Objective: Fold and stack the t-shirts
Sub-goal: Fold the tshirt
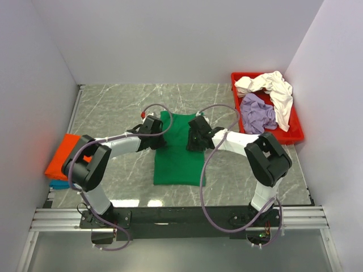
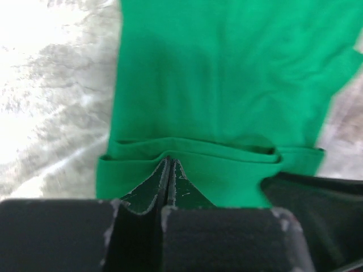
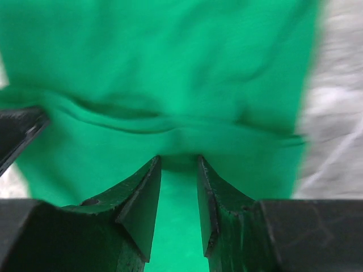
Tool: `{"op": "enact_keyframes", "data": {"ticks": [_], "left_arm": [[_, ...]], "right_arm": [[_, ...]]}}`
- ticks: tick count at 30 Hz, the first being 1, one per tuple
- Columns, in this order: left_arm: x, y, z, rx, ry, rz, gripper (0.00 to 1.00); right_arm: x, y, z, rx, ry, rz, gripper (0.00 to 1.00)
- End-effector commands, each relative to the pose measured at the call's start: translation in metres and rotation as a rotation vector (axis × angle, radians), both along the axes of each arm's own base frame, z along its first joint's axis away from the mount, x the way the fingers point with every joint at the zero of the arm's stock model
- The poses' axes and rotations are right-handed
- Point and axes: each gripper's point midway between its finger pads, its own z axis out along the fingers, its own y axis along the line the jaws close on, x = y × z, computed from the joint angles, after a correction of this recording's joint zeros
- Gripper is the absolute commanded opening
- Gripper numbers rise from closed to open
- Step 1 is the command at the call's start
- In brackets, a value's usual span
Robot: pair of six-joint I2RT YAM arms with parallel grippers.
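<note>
A bright green t-shirt (image 1: 177, 161) lies as a long strip in the middle of the table. Both grippers are down on its far half, side by side. My left gripper (image 1: 159, 136) (image 2: 169, 161) is shut, and a raised fold of the green cloth (image 2: 227, 73) meets its tips. My right gripper (image 1: 195, 139) (image 3: 178, 161) stands open, its tips pressed onto the green cloth (image 3: 170, 56), which shows between the jaws. Orange (image 1: 65, 153) and teal (image 1: 57, 184) t-shirts sit folded in a stack at the left edge. Cream-white (image 1: 278, 88) and lavender (image 1: 258, 113) t-shirts lie crumpled in a tray.
The red plastic tray (image 1: 295, 136) stands at the right edge of the marble table (image 1: 113, 107), against the white wall. White walls close in the left, back and right sides. The right gripper's body (image 2: 317, 195) shows at the edge of the left wrist view.
</note>
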Motion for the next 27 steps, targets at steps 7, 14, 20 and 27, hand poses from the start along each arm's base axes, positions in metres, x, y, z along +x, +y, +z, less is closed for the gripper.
{"op": "enact_keyframes", "data": {"ticks": [7, 14, 20, 27], "left_arm": [[0.003, 0.005, -0.016, -0.036, 0.020, 0.026, 0.01], [0.010, 0.011, 0.001, -0.020, -0.007, 0.051, 0.01], [0.011, 0.018, 0.003, -0.013, -0.011, 0.057, 0.01], [0.015, 0.020, 0.010, -0.005, -0.021, 0.067, 0.02]], "right_arm": [[0.011, -0.039, -0.015, 0.015, 0.013, -0.079, 0.38], [0.015, -0.043, -0.007, 0.019, 0.006, -0.085, 0.37], [0.016, -0.059, -0.003, 0.085, 0.012, -0.113, 0.36], [0.019, -0.068, 0.002, 0.085, 0.004, -0.120, 0.35]]}}
